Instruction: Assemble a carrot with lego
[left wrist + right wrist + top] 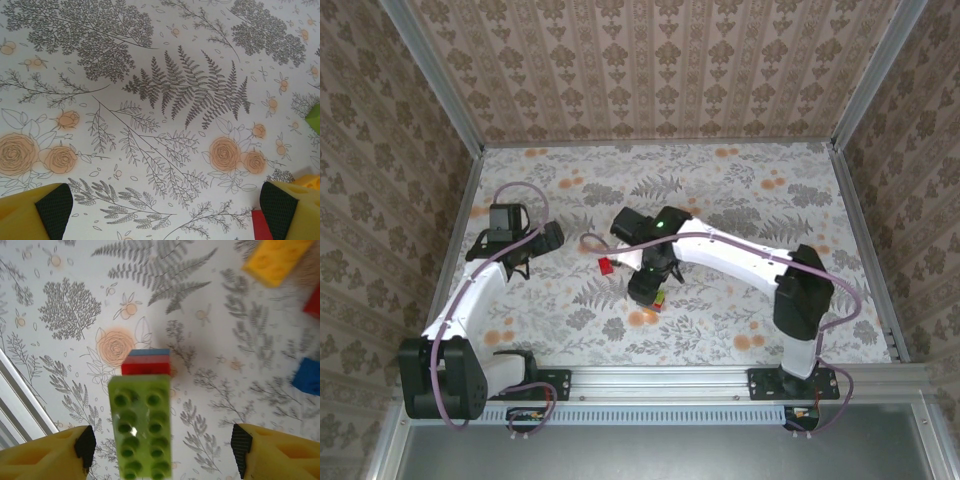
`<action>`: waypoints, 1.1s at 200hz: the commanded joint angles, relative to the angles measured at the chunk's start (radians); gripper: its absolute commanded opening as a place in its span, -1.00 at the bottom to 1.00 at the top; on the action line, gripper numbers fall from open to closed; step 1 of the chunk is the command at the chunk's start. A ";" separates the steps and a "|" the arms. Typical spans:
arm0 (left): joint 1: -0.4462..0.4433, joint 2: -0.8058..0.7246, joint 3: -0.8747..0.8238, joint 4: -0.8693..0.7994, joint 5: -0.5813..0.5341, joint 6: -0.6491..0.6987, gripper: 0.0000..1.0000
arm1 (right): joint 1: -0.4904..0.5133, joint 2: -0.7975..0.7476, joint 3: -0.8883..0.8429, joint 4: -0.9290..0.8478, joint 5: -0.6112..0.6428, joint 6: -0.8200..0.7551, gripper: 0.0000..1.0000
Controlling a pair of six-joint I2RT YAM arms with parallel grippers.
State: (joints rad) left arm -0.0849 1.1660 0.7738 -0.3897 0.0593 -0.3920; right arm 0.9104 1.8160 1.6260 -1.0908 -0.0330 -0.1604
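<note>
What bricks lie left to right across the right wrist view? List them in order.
light green brick → yellow brick → blue brick. Left out for overlap: red-and-blue stack, red brick at the edge.

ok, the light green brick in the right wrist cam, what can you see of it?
Light green brick: glossy plastic, oblong, two rows of four studs facing the camera. A red brick and a blue one meet its far end; how they join is unclear. It sits between the right arm's open jaws, neither touching it.
</note>
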 commanded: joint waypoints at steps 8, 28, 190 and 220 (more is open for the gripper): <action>-0.010 0.000 0.022 0.016 0.037 0.029 1.00 | -0.057 -0.153 -0.057 0.060 0.091 0.105 0.52; -0.012 -0.001 0.021 0.020 0.041 0.033 1.00 | -0.132 -0.248 -0.184 0.131 0.195 0.193 0.54; -0.035 -0.004 0.023 0.031 0.056 0.036 1.00 | -0.560 -0.274 -0.679 0.477 0.143 0.300 0.48; -0.036 -0.012 0.023 0.027 0.053 0.035 1.00 | -0.562 -0.225 -0.665 0.456 0.133 0.302 0.44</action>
State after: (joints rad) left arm -0.1146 1.1660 0.7738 -0.3653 0.1089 -0.3729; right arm 0.3515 1.5551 0.9535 -0.6159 0.1234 0.1246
